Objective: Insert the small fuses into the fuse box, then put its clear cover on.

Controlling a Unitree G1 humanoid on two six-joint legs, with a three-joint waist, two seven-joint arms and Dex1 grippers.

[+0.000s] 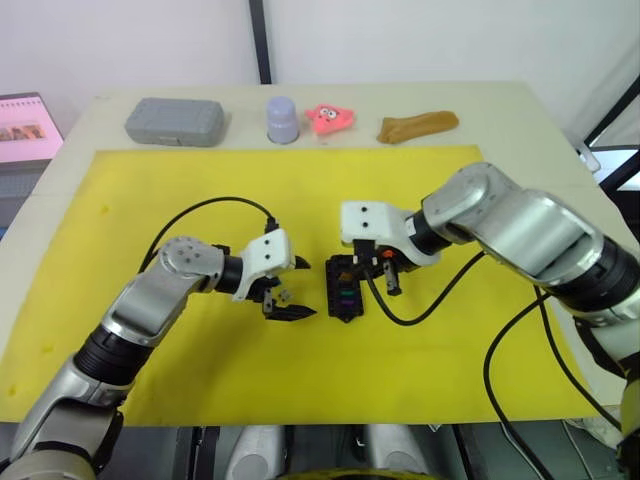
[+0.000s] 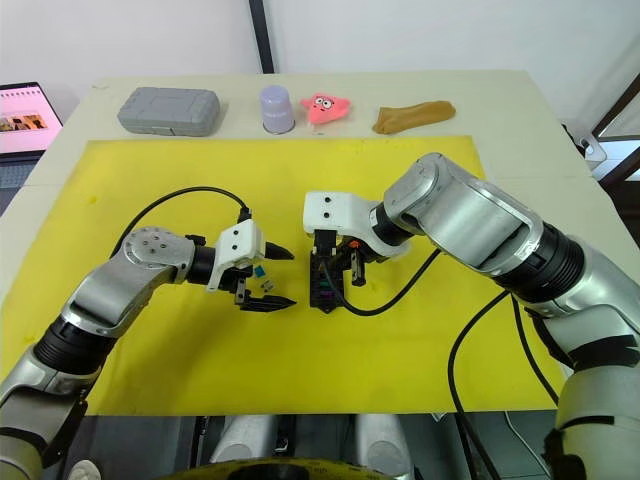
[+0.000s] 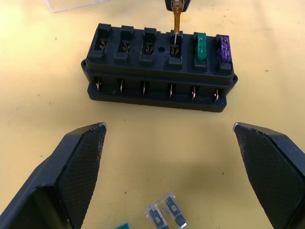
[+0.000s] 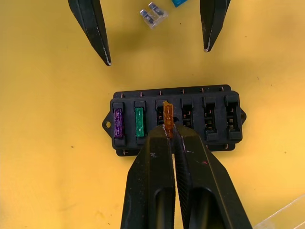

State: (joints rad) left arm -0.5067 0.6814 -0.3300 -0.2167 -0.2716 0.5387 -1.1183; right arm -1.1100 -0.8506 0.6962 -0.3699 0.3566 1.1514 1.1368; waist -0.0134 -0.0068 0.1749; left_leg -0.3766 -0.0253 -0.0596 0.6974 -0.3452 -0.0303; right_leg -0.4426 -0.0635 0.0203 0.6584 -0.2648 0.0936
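Note:
The black fuse box (image 1: 345, 291) lies in the middle of the yellow mat (image 1: 150, 190). A purple fuse (image 4: 118, 123) and a green fuse (image 4: 139, 122) sit in the two slots at one end. My right gripper (image 4: 170, 131) is shut on an amber fuse (image 4: 167, 114), which stands over the third slot, beside the green one. My left gripper (image 3: 169, 125) is open, just left of the box, with nothing between its fingers. A pale grey fuse (image 3: 166, 214) and a teal fuse (image 3: 124, 225) lie on the mat close to it. An edge of the clear cover (image 3: 71, 5) shows on the far side of the box.
Along the table's back edge stand a grey case (image 1: 175, 120), a lilac cup (image 1: 283, 118), a pink toy (image 1: 330, 117) and a brown lump (image 1: 418, 125). A laptop (image 1: 25, 130) sits off the table's left. Black cables hang from both wrists.

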